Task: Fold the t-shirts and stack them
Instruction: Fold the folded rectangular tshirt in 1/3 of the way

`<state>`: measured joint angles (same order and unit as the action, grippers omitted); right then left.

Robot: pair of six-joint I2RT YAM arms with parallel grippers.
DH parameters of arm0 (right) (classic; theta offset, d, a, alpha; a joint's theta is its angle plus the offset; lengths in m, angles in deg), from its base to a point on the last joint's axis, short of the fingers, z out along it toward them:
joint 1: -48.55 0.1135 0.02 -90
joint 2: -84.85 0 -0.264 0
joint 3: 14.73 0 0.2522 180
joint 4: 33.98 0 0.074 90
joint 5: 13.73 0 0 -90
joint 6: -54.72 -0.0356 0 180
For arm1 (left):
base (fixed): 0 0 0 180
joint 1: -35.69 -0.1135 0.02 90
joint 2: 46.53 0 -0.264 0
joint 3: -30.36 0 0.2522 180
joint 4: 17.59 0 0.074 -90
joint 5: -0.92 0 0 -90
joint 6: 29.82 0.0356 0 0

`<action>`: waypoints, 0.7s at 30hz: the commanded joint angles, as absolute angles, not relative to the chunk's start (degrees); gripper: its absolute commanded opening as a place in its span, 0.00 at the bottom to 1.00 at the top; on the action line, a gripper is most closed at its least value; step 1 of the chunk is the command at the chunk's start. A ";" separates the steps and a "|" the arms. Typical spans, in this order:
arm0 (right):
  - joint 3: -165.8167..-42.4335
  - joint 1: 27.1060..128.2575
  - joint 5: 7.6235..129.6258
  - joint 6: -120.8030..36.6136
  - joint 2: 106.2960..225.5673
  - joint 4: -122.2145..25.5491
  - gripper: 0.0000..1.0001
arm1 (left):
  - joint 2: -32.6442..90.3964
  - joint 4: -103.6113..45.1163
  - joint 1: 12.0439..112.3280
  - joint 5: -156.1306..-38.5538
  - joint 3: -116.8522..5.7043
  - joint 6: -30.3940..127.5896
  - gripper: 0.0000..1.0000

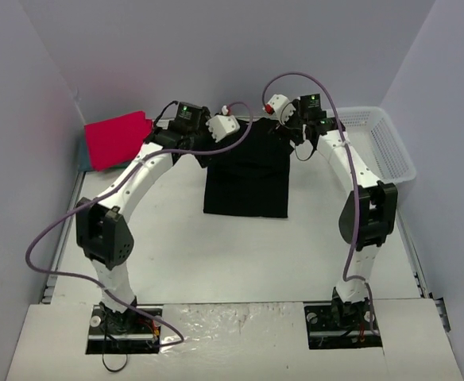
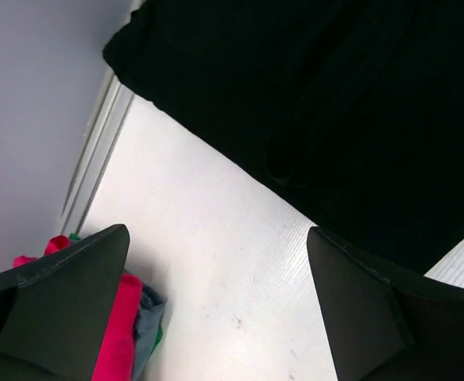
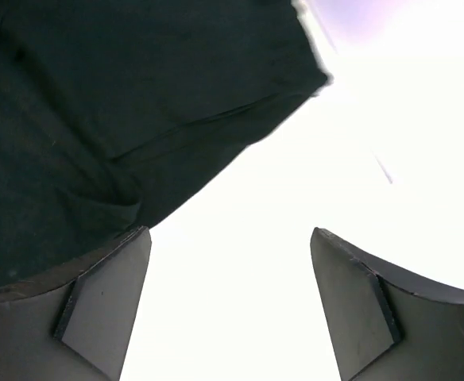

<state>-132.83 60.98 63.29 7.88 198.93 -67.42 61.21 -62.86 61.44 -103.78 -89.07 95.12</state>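
While the red shirt (image 1: 117,139) sits far left, the left tool (image 2: 216,317) gapes wide and empty by a far corner of the black shirt (image 1: 246,178) on the counter (image 1: 240,254); right tool (image 3: 232,309) same. Grab just one layer and the fold probably slumps.

white table (image 1: 240,246) enclosed by pale lavender walls (image 1: 216,48)

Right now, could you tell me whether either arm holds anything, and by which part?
Nothing is held: the left gripper and right gripper are both open near the black t-shirt.
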 commanded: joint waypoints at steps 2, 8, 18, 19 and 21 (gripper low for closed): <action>-128.00 62.00 69.84 1.46 192.61 -64.79 0.79 | 53.43 -57.73 60.82 -98.05 -80.38 93.05 0.94; -117.63 64.20 66.97 4.36 180.40 -64.61 1.00 | 43.32 -57.63 62.05 -97.08 -67.72 91.03 0.94; -105.23 63.76 53.33 -0.30 170.38 -73.66 0.87 | 35.30 -57.98 72.95 -89.78 -53.12 100.33 0.94; -102.52 63.85 52.54 1.01 169.50 -74.36 0.86 | 35.38 -58.59 73.47 -91.18 -52.49 100.78 0.94; -100.31 64.11 51.75 1.72 167.65 -75.76 0.86 | 35.56 -58.33 74.09 -92.24 -49.60 102.53 0.94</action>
